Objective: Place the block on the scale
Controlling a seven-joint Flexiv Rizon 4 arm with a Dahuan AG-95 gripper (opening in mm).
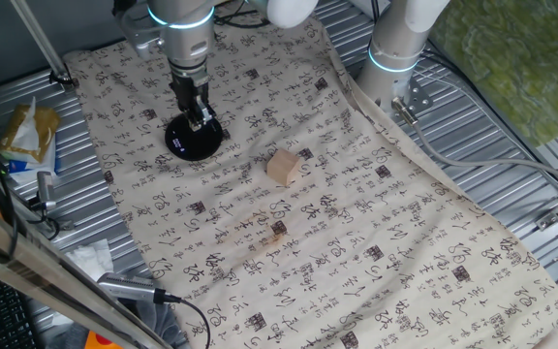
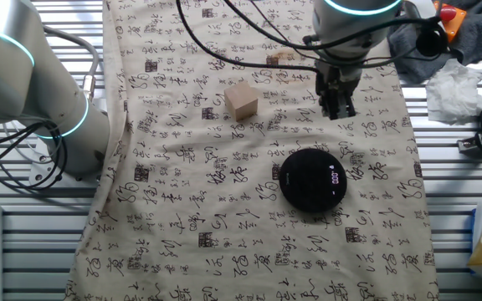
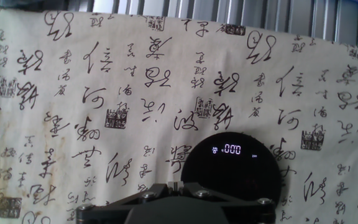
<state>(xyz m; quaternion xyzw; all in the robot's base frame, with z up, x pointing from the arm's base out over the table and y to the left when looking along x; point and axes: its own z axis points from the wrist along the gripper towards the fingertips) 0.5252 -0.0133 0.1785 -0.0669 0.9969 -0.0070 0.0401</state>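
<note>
Block sits free on the printed cloth, roughly mid-table, tilted a bit off the cloth's print lines, nothing touching it. In the other fixed view, block is up-left of the scale, well apart from it.

Scale is flat on the cloth, top bare, display lit and reading zeros in hand view. My read: zeroed and ready, nothing placed yet.

Gripper hangs above the cloth at the scale's edge, fingers pointing down, holding nothing. Fingers look close together in both fixed views; the other fixed view shows them as a narrow pair. Hand view shows the fingertips at the bottom edge, closed together, so confirmation from there. Calling it closed, empty.

Block vs gripper: block is off to the side, well apart, with open cloth between them. Hand view doesn't show the block at all, only the scale and cloth.

Judgement: pick not started. Next move needs a traverse over to the block, jaws widened first, wrist turned to match the block's faces.

Clutter (bag, tissue, cables) sits off the cloth's edges, out of the path.
</note>
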